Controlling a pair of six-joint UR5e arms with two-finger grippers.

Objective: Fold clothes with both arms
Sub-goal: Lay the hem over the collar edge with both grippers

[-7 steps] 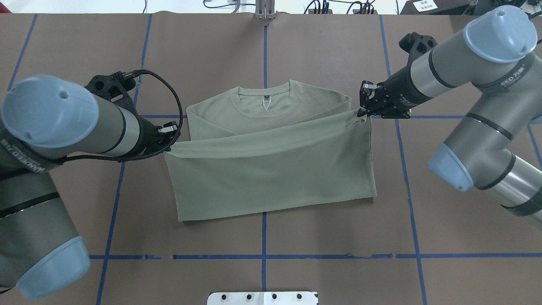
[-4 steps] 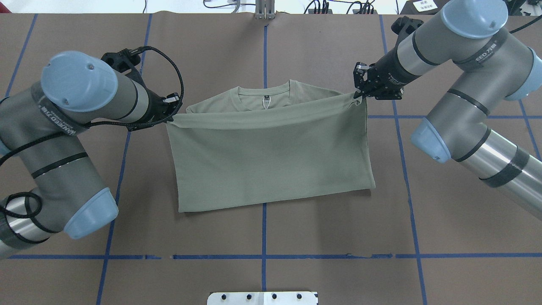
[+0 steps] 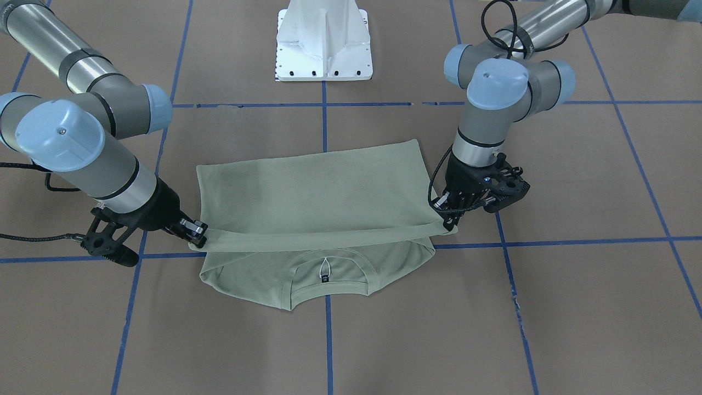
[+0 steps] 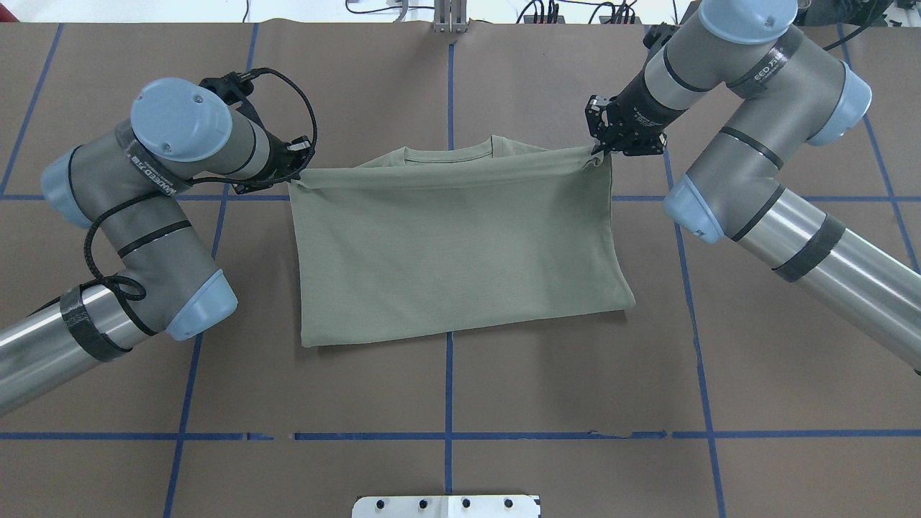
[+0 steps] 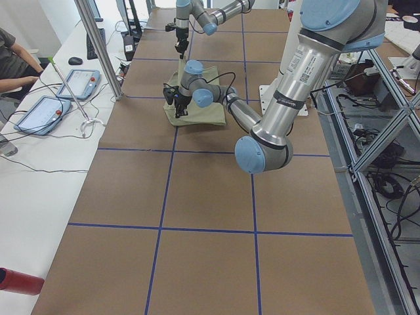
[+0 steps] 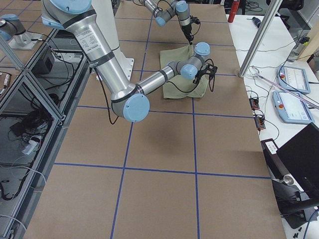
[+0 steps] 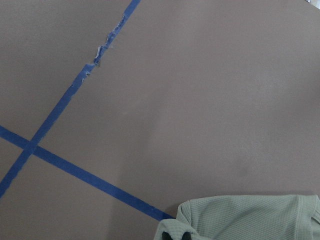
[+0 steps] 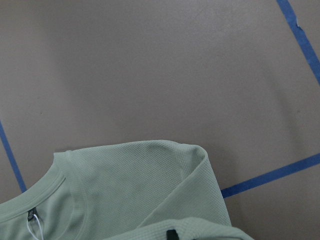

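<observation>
The sage-green shirt lies on the brown table, its lower part folded up over the chest. My left gripper is shut on the left corner of the lifted hem. My right gripper is shut on the right corner. The hem hangs taut between them, just short of the collar. In the front-facing view the left gripper is on the right and the right gripper on the left, and the hem stands over the collar and neck label. Shirt cloth shows in the left wrist view and the right wrist view.
The white pedestal base stands at the robot's side of the table. Blue tape lines cross the brown surface. In the exterior left view a side bench holds tablets, and a person sits there.
Both grippers have carried the hem farther from the robot, toward the collar. The folded layer now covers the chest and hides the neck label in the overhead view.
</observation>
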